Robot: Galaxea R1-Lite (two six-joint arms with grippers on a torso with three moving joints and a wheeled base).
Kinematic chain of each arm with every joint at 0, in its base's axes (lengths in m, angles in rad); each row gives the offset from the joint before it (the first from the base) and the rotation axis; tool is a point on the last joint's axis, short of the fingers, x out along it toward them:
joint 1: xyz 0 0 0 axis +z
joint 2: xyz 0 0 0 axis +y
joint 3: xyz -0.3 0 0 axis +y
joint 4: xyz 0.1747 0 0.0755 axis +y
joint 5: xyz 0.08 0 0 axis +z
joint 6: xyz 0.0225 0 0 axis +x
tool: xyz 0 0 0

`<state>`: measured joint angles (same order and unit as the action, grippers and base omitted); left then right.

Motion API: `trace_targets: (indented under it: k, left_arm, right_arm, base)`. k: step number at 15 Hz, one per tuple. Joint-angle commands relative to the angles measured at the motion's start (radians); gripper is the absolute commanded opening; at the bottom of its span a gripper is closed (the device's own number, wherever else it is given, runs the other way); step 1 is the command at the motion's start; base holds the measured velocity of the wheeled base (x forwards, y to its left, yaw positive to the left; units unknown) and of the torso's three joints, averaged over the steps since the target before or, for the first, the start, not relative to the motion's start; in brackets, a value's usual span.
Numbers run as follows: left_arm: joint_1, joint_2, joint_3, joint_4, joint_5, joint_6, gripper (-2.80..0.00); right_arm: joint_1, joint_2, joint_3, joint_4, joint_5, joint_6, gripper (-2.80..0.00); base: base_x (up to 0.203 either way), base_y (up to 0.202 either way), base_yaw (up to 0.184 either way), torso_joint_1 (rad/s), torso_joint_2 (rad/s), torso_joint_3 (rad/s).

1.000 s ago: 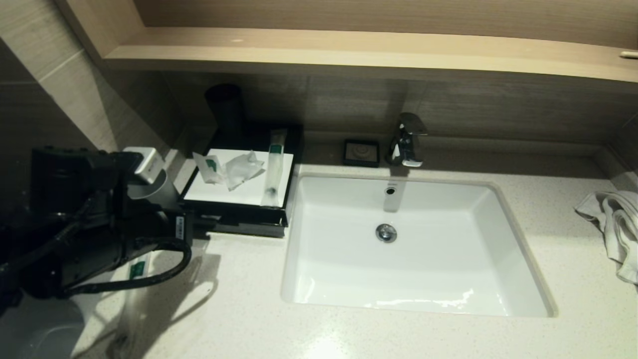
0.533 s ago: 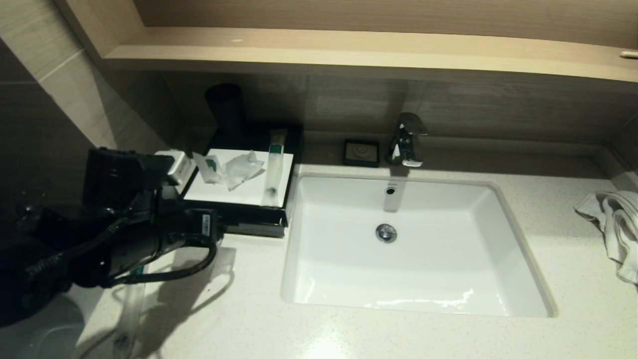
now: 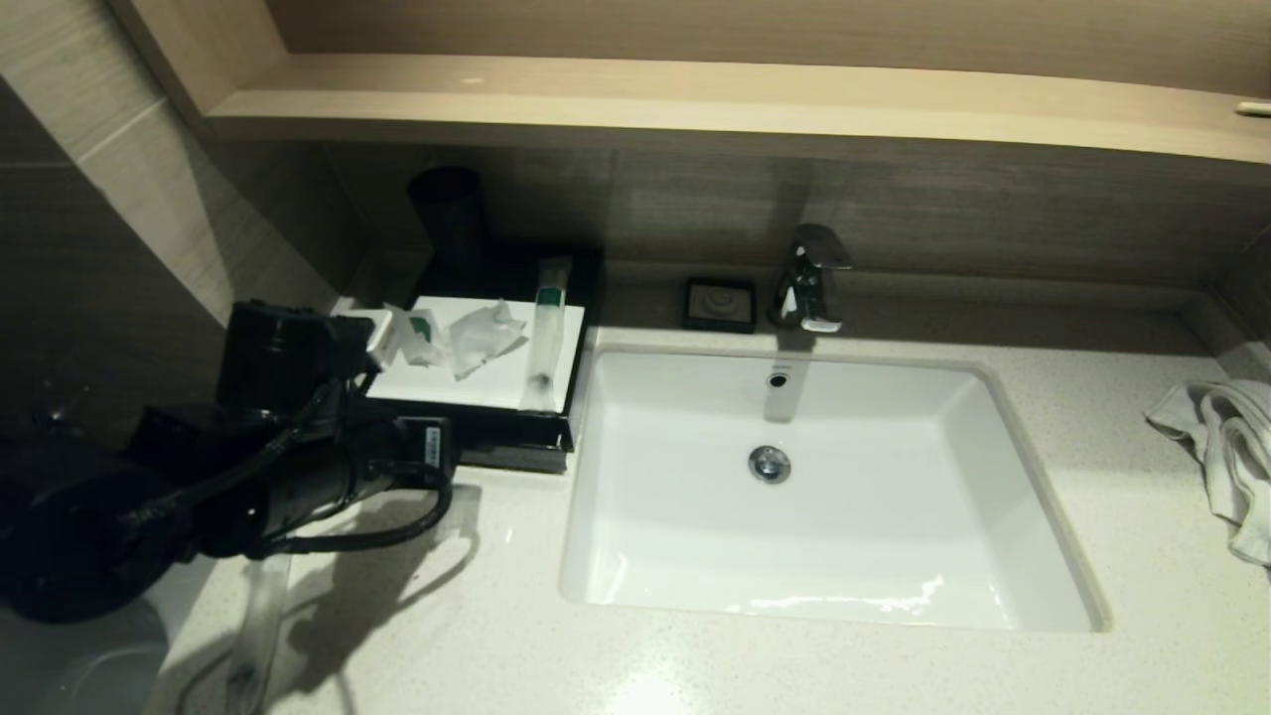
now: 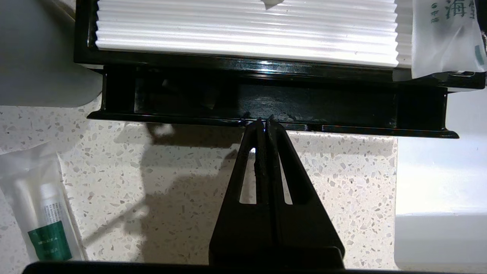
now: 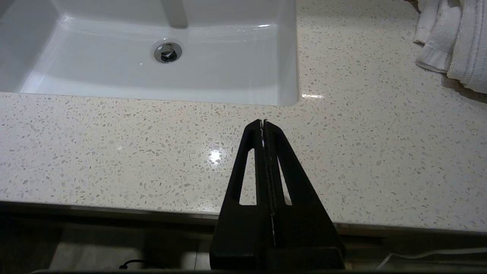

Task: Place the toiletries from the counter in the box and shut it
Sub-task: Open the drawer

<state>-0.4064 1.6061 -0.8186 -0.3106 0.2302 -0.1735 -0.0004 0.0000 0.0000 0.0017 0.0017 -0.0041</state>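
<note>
The pale speckled tabletop point(image 3: 695, 665) carries a white rectangular basin point(image 3: 824, 497) in its middle, with a chrome tap point(image 3: 812, 278) behind it and a small black square soap dish point(image 3: 720, 304) just beside the tap. At the far right lies a crumpled white towel point(image 3: 1226, 447). To the left of the basin stands the low black box point(image 3: 477, 382) with its ribbed white top panel point(image 4: 243, 34); its drawer point(image 4: 274, 102) is pulled out a little at the front. On the panel rest small white sachets point(image 3: 452, 336) and one long clear packet with a green band point(image 3: 544, 343). A dark cup point(image 3: 449, 214) stands behind the box. The left gripper point(image 4: 264, 122) is low over the tabletop in front of the box, its fingers pressed together with nothing between them, the tips touching the front edge of the drawer. Another clear packet with a green band point(image 4: 47, 224) lies on the tabletop near the left arm. The right gripper point(image 5: 263, 122) hangs over the front edge of the tabletop, fingers together and empty.
</note>
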Motion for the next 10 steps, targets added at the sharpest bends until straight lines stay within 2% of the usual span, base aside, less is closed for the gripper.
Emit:
trace_targets:
  k: [1,5,7,10]
  left_arm:
    - [0.0,0.022,-0.009,-0.002,0.001,-0.01,-2.8]
    - [-0.002,0.042,-0.014,-0.009,0.001,-0.018,-2.8]
    - [-0.007,0.062,-0.012,-0.063,0.006,-0.018,-2.8]
    - [-0.014,0.078,-0.011,-0.076,0.017,-0.02,-2.8]
  right_arm:
    - [0.0,0.0,0.0,0.0,0.001,0.0,-2.8]
    - [0.0,0.0,0.0,0.0,0.001,0.0,-2.8]
    - [0.0,0.0,0.0,0.0,0.001,0.0,-2.8]
    - [-0.001,0.0,0.0,0.0,0.0,0.0,-2.8]
  base:
    - [0.0,0.0,0.0,0.0,0.0,0.0]
    - [0.0,0.0,0.0,0.0,0.0,0.0]
    - [0.0,0.0,0.0,0.0,0.0,0.0]
    - [0.0,0.0,0.0,0.0,0.0,0.0]
